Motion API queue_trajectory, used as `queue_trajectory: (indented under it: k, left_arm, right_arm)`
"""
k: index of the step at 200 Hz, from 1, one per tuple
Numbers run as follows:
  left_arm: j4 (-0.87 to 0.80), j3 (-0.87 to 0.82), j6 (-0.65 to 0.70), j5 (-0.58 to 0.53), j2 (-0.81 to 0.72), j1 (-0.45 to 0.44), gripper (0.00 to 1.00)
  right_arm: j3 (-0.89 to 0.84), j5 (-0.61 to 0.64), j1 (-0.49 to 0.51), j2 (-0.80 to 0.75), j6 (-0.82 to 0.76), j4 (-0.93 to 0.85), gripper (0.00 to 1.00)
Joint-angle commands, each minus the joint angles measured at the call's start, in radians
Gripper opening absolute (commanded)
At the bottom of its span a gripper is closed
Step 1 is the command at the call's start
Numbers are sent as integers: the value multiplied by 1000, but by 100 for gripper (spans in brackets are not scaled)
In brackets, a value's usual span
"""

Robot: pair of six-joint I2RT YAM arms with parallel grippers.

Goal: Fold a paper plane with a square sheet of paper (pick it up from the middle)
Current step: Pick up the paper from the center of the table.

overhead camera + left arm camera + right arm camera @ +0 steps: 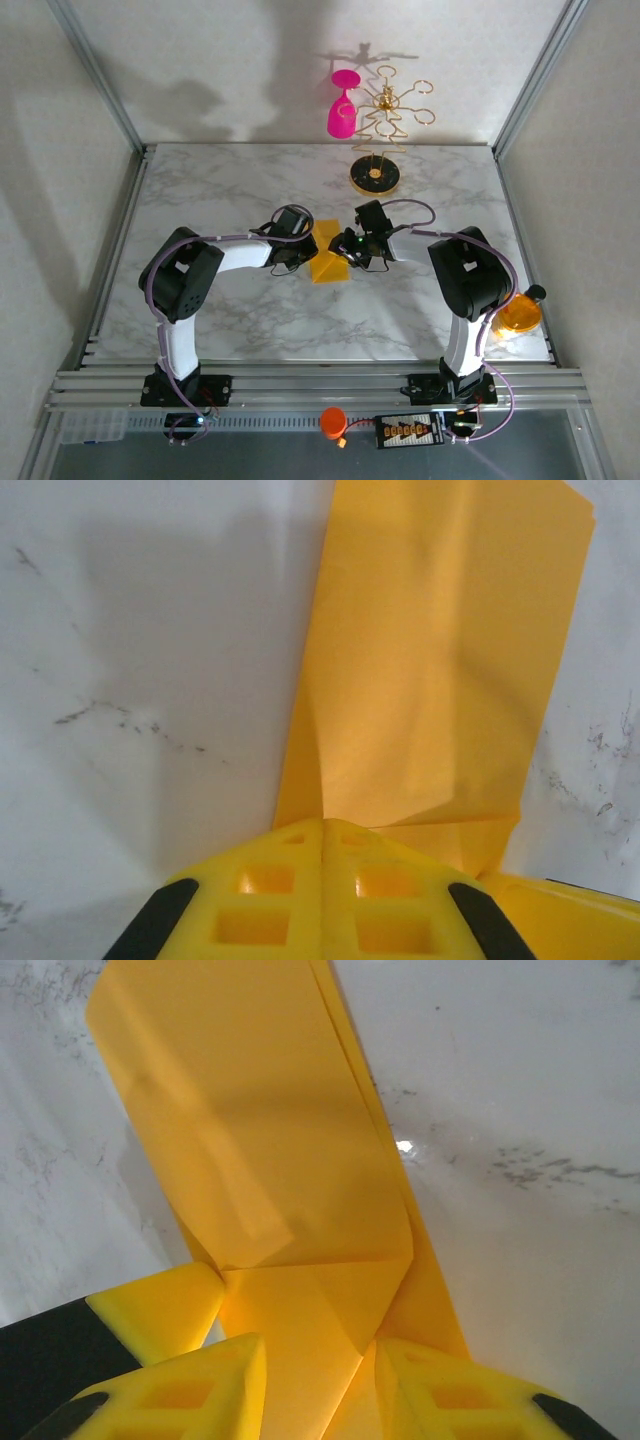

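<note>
Here we were at the middle of the marble table [200, 190], both arms reaching in from either side. The sheet of paper [328, 265] lay flat there, orange-yellow and already creased, with one flap doubled over on itself.

On the left wrist camera, the left gripper [322, 830] had its jaws pressed fully together, no gap at all. The paper [430, 660] ran out ahead from right at the tips. I could not tell whether an edge was nipped between them or the tips merely rested on it.

On the right wrist camera, the right gripper [315, 1345] stood partly open. Its two yellow fingers [170, 1400] straddled the near end of the paper [260, 1140], which passed through the gap. I saw no firm pinch there. The left one's closed tip touched the fold's corner just beside it.

From above, the two grippers [303, 248] [352, 250] sat close together over the sheet. The gold stand [375, 178] and pink glass [342, 110] were side by side at the back.
</note>
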Motion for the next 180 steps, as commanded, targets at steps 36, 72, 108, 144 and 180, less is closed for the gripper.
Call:
queue_trajectory:
  k: [36, 72, 108, 144, 180]
  left_arm:
    - [-75, -28, -4, -14, 25, 6, 2]
    - [-75, -28, -7, -15, 27, 6, 2]
    - [-76, -31, -7, -15, 27, 6, 2]
    - [-77, -30, -7, -12, 26, 6, 2]
    - [-74, -30, -8, -9, 30, 6, 2]
  right_arm:
    - [-25, -79, 11, -10, 8, 91, 30]
    - [-26, -6, 10, -19, 3, 16, 31]
    - [-17, 40, 8, -2, 7, -18, 31]
    - [-8, 18, 9, 15, 4, 2, 31]
    - [-5, -46, 11, 22, -5, 46, 29]
